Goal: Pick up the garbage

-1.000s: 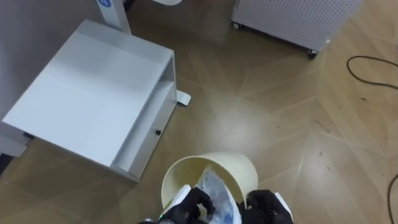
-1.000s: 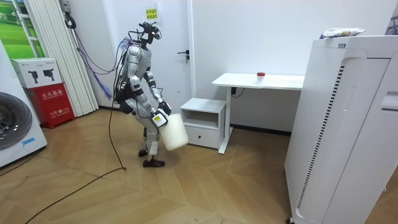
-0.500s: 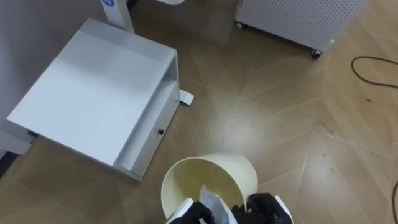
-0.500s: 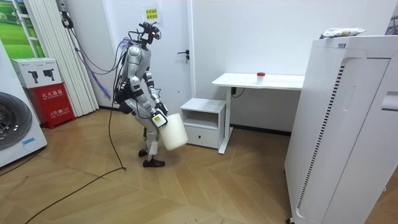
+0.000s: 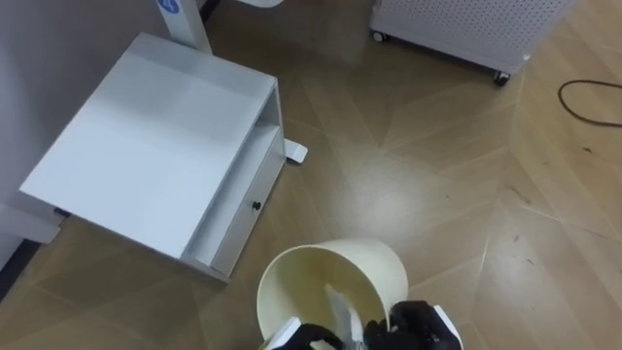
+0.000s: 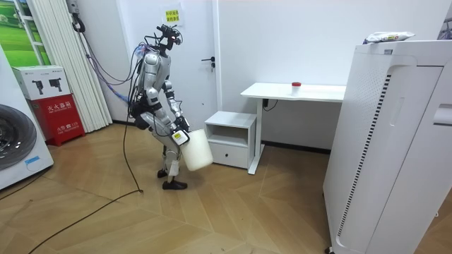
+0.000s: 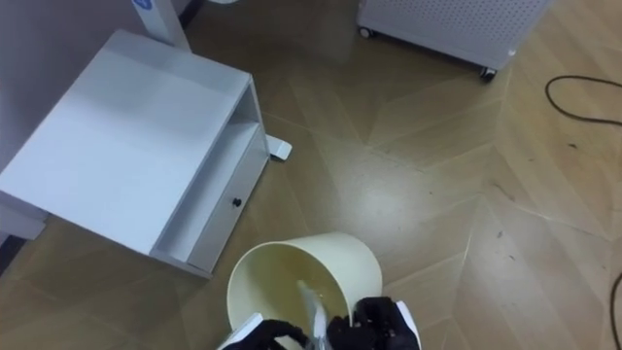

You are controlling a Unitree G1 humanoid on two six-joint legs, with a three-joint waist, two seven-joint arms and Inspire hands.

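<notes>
Garbage (image 5: pixel 342 303), a pale crumpled strip, lies inside the cream bin (image 5: pixel 292 284) in the left eye view. It is at the left hand's fingers, and its long axis runs from the rim down into the bin. It sits between the two hands, just beside the left hand (image 5: pixel 313 338). Whether that hand grips anything I cannot tell. The right hand (image 5: pixel 420 327) is curled over the near rim, carrying the bin.

In the room view the robot stands slightly bent beside a low white cabinet (image 6: pixel 229 135), holding the bin off the floor before its legs.

The right eye view shows the same layout.
</notes>
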